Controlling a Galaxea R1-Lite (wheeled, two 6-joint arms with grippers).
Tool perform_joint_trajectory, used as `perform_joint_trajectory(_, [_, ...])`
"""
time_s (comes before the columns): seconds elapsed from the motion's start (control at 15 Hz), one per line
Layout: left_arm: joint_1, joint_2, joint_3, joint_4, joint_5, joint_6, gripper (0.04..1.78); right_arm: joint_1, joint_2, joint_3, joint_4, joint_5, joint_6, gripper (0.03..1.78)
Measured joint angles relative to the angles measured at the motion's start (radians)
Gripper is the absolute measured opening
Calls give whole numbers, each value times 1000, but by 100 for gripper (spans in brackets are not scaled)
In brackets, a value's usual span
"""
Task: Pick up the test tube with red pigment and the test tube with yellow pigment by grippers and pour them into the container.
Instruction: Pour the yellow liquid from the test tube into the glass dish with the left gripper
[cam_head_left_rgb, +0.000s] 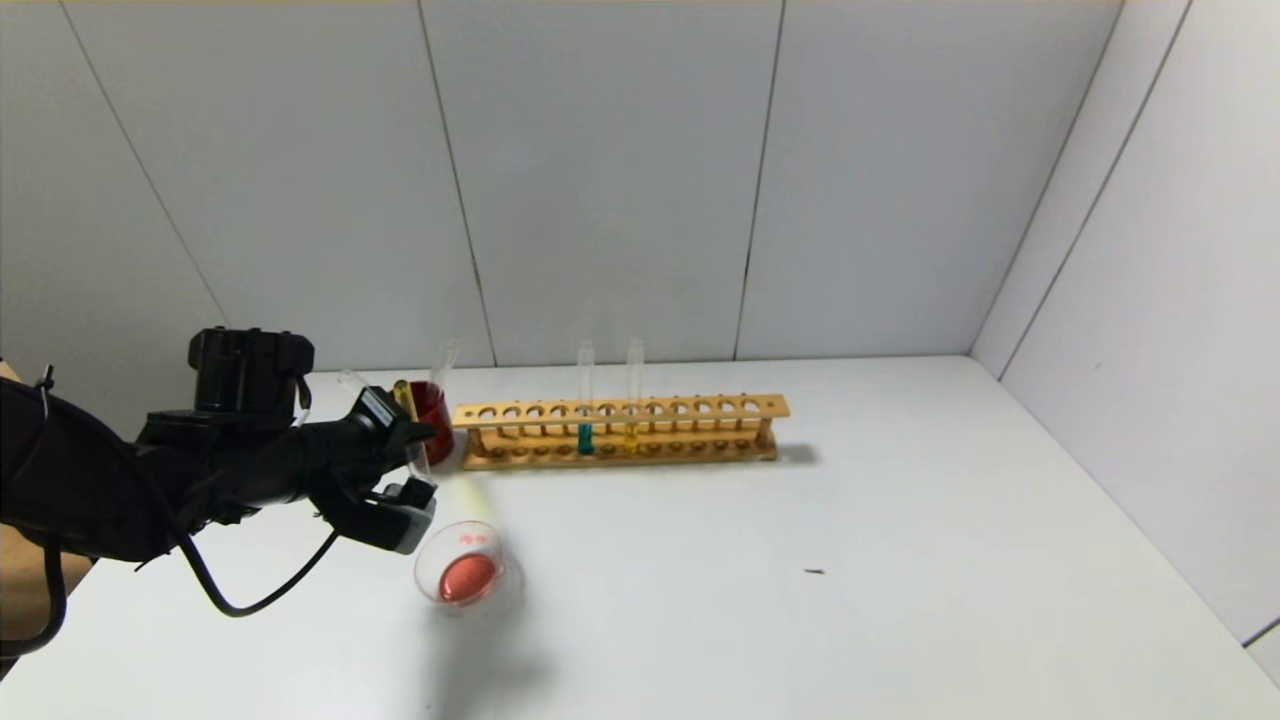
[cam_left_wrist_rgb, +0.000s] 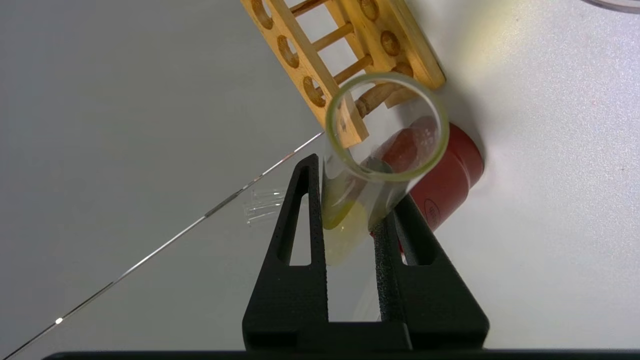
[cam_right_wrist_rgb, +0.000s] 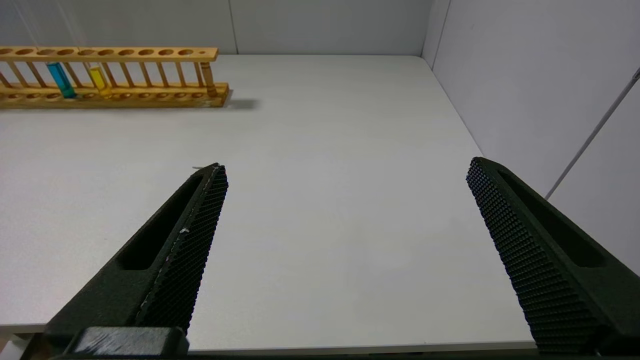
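Note:
My left gripper (cam_head_left_rgb: 418, 465) (cam_left_wrist_rgb: 352, 185) is shut on the test tube with yellow pigment (cam_left_wrist_rgb: 345, 220), which is tilted above the table's left side. The tube's open mouth faces the wrist camera and a little yellow liquid sits at its rounded end. Just in front of this gripper, the container (cam_head_left_rgb: 428, 565) stands on the table with red liquid in it. The test tube with red pigment is out of view. My right gripper (cam_right_wrist_rgb: 345, 170) hangs open and holds nothing, above the table's near right edge.
A wooden rack (cam_head_left_rgb: 620, 430) (cam_right_wrist_rgb: 115, 75) stands at the back, holding a teal tube (cam_head_left_rgb: 585, 405) and a yellow tube (cam_head_left_rgb: 633, 400). A dark red cup (cam_head_left_rgb: 432, 415) (cam_left_wrist_rgb: 450, 180) holding a clear tube stands at the rack's left end, right behind my left gripper. Walls enclose the back and right.

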Motion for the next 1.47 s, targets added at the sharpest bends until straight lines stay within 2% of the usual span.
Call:
perform_joint_trajectory(0.2, [-7, 11, 1, -32, 9, 7, 32, 0, 0, 0, 0, 0, 0, 175])
perform_joint_trajectory(0.53, [-11, 16, 1, -71, 16, 108, 32, -1, 0, 0, 0, 0, 0, 175])
perform_joint_trajectory(0.73, [-17, 18, -2, -74, 10, 149, 32, 0, 0, 0, 0, 0, 0, 175])
perform_joint_trajectory(1.07, [-74, 45, -6, -74, 24, 176, 32, -1, 0, 0, 0, 0, 0, 175])
perform_joint_trajectory(1.47, [-66, 57, -6, -76, 43, 228, 32, 0, 0, 0, 0, 0, 0, 175])
